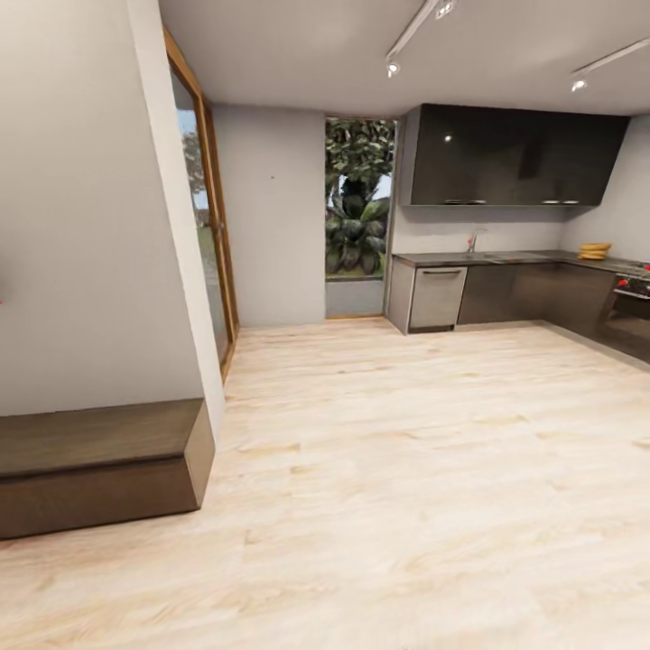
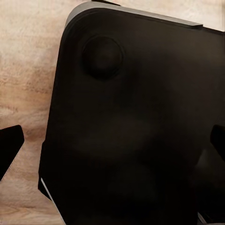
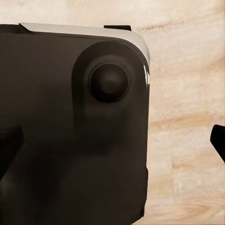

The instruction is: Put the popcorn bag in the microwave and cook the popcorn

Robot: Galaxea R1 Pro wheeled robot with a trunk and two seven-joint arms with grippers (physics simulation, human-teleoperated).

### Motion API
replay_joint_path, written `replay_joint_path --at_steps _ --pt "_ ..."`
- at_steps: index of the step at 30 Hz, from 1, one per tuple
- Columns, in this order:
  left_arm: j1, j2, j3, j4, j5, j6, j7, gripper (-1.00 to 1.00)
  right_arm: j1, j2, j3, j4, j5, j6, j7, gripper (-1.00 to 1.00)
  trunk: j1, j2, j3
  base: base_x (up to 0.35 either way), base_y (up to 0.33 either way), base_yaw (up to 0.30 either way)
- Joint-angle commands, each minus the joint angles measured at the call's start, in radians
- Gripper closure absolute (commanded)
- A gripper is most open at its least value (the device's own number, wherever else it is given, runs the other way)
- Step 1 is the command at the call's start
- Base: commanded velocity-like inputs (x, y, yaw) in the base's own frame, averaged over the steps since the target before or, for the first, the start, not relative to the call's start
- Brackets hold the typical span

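Travel is the step in hand, as I judge it: the robot stands out on the pale wood floor [image 1: 406, 469], well apart from the kitchen run at the far right of the room. To do it well, the base should roll across the open boards toward the table [image 1: 506, 258], the long grey worktop over dark cabinet fronts, and square up to it before any arm is raised.

Neither the popcorn bag nor the microwave can be made out from here; the worktop is far off and small, and all I can pick out on it is a tap [image 1: 471, 242] and a stack of something yellow [image 1: 595, 250] toward its right end. The bag is presumably somewhere along that surface, but I cannot place it.

Both arms hang low over the robot's own dark base [image 2: 136, 131], which also shows under the right wrist [image 3: 70, 140]. The left end effector [image 2: 115, 143] has its fingertips [image 2: 10, 143] spread wide at the picture's edges, holding nothing; the right end effector [image 3: 112, 140] is likewise spread and empty.

Around the room: a dark wooden bench [image 1: 99, 465] against the white wall on the left, a tall glazed door [image 1: 208, 226] beside it, a narrow window [image 1: 359, 203] with foliage beyond, glossy black wall cupboards [image 1: 515, 155], a steel-fronted appliance [image 1: 437, 296] under the worktop, and track lights [image 1: 394, 65] overhead.
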Motion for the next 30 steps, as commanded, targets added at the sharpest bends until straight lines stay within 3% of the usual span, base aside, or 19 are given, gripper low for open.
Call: replay_joint_path --at_steps 1,30 --pt "0.000 0.000 0.005 0.000 0.005 -0.003 0.001 -1.00 -0.001 0.000 0.000 0.001 0.000 -0.004 0.000 -1.00 0.000 -0.001 -0.001 0.000 0.000 -0.244" --pt "0.000 0.000 0.008 0.000 0.008 -0.002 0.001 -1.00 -0.001 0.000 -0.004 0.001 -0.006 -0.003 0.000 -1.00 0.000 -0.001 -0.001 0.000 0.000 -0.244"
